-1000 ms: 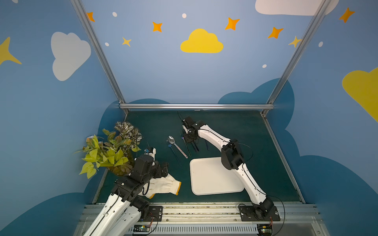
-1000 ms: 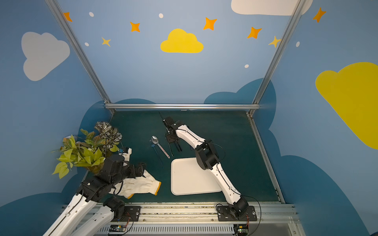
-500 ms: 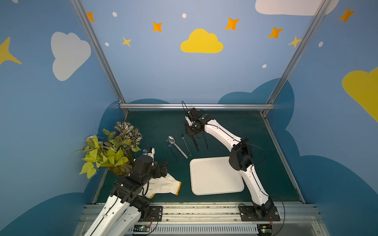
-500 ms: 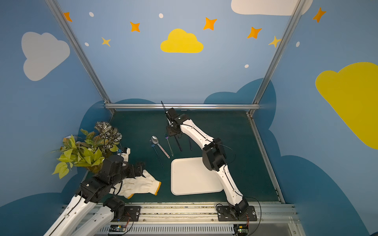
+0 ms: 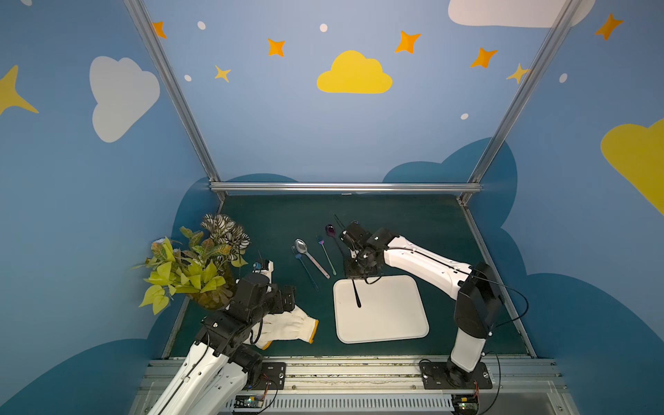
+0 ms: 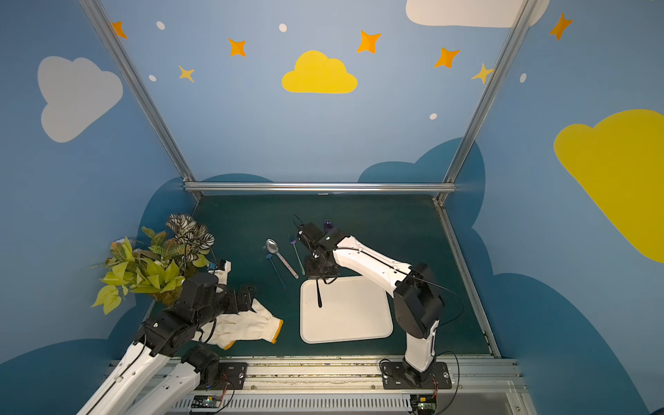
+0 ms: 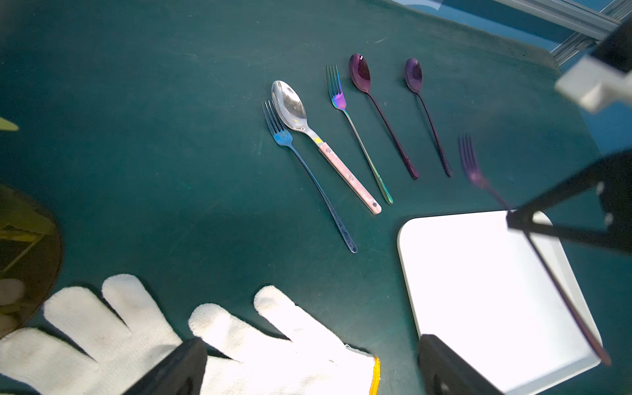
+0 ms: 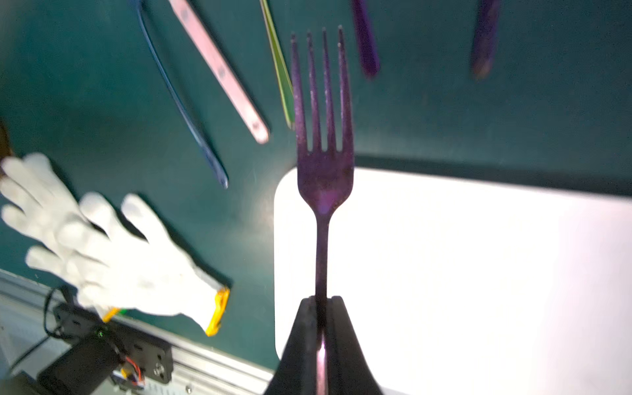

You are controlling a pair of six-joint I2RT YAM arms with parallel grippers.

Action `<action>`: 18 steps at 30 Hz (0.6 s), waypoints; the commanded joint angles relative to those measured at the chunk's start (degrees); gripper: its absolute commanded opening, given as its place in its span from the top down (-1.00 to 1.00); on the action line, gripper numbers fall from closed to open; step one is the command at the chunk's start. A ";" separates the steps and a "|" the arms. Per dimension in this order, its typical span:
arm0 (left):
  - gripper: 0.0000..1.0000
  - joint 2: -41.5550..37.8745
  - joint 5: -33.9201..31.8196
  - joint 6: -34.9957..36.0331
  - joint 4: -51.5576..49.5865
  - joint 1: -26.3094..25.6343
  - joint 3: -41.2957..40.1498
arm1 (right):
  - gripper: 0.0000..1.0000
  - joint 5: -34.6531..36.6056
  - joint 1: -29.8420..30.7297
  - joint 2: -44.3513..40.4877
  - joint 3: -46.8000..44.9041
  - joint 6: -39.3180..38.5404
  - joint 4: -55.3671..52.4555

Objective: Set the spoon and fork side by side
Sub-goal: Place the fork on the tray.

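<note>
Holding purple fork by handle over tray edge, right gripper jaws are clamped shut (left gripper: jaws wide, empty). Lay it flat on counter beside small purple spoon w/ handles parallel.

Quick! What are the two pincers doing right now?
Left pincer: open, holding nothing.
Right pincer: closed on the purple fork.

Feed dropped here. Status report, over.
Right hand shut on purple fork, held above tray edge. Left hand open above glove. Small purple spoon nearest, nothing between.
</note>
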 commanded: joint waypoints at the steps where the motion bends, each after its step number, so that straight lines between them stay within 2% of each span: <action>1: -1.00 -0.28 1.11 0.81 1.08 0.20 -0.37 | 1.00 1.22 3.11 -2.62 -4.03 8.04 2.52; 10: -1.00 -0.47 1.05 0.52 1.26 0.39 -0.65 | 1.00 2.87 9.68 1.16 -8.60 16.06 8.51; 18: -1.00 -1.33 0.80 0.70 1.02 0.46 -0.47 | 1.00 4.31 10.37 5.05 -7.77 14.62 10.86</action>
